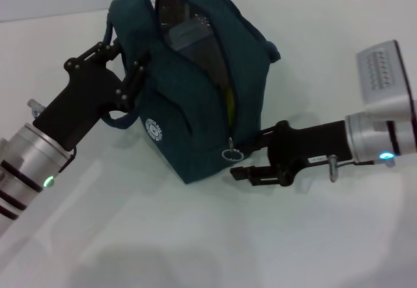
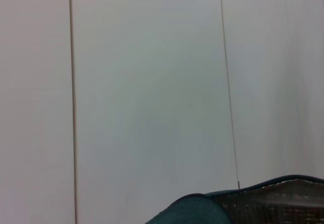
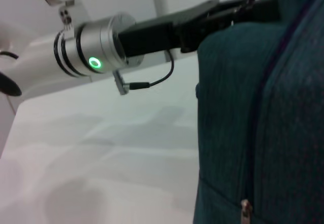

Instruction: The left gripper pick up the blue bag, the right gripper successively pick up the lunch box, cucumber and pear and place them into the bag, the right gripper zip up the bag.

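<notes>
Left gripper [image 1: 124, 66] at the blue bag's [image 1: 189, 118] left side, fingers closed on the side panel beside the handle [image 1: 109, 27]; judged purpose: hold the bag up off the white table [image 1: 195, 249] and keep its mouth facing up and taut, so the zipper has something to pull against. In the right wrist view the same claw [image 3: 230, 8] reaches over the top edge of the teal fabric [image 3: 253, 122].

Bag mouth mostly open; inside, a clear lid of the lunch box [image 1: 189, 30] shows against the silvery lining; a sliver of yellow-green [image 1: 229, 102] lower in the opening, pear or cucumber, cannot tell which; neither item seen whole. Loading looks done; zipping is the step in hand.

Right gripper [image 1: 251, 164] low at the bag's near-right end, just beside the metal ring pull [image 1: 229, 154]; its two fingers lie apart, one above the other, with nothing between them; ring appears beside the upper finger, not yet pinched, though contact is hard to judge. Zipper pull also visible from the right wrist [image 3: 246, 206].

Around: a grey block on the right arm [image 1: 384, 73]; the left wrist shows only wall panels and the bag's lined rim [image 2: 273, 193].

In the way: the far handle and the slack bag end may snag the slider's run.
</notes>
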`<state>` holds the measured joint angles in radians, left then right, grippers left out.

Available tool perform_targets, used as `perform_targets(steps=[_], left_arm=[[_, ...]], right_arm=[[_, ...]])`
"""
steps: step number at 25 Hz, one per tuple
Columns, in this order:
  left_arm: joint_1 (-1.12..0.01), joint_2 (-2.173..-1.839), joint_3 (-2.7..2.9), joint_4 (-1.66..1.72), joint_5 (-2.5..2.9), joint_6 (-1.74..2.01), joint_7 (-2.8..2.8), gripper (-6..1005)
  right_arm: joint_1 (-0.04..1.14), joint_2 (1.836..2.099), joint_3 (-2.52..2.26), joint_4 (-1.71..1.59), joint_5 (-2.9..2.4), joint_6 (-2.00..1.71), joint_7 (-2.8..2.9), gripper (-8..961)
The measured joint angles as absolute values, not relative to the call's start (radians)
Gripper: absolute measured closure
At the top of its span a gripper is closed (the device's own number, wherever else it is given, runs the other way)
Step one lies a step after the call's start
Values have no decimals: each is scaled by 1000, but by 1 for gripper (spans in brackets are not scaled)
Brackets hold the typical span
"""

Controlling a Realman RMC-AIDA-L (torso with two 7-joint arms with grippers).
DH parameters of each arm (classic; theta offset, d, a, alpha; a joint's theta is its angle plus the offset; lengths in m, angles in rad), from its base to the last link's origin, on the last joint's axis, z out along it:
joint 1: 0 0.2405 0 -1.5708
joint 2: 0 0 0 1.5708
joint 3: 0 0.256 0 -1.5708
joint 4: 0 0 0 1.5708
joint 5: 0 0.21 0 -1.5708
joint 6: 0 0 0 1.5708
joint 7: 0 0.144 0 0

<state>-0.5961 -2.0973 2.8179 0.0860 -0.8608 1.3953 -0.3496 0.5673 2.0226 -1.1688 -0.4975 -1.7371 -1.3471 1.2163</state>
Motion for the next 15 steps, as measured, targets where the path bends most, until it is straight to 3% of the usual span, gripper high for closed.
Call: perform_targets(steps=[15], left_arm=[[-590, -2098, 2818, 105, -859, 1394, -307, 610]], right_arm=[[578, 2026, -1183, -493, -1698, -1330, 1133, 802]])
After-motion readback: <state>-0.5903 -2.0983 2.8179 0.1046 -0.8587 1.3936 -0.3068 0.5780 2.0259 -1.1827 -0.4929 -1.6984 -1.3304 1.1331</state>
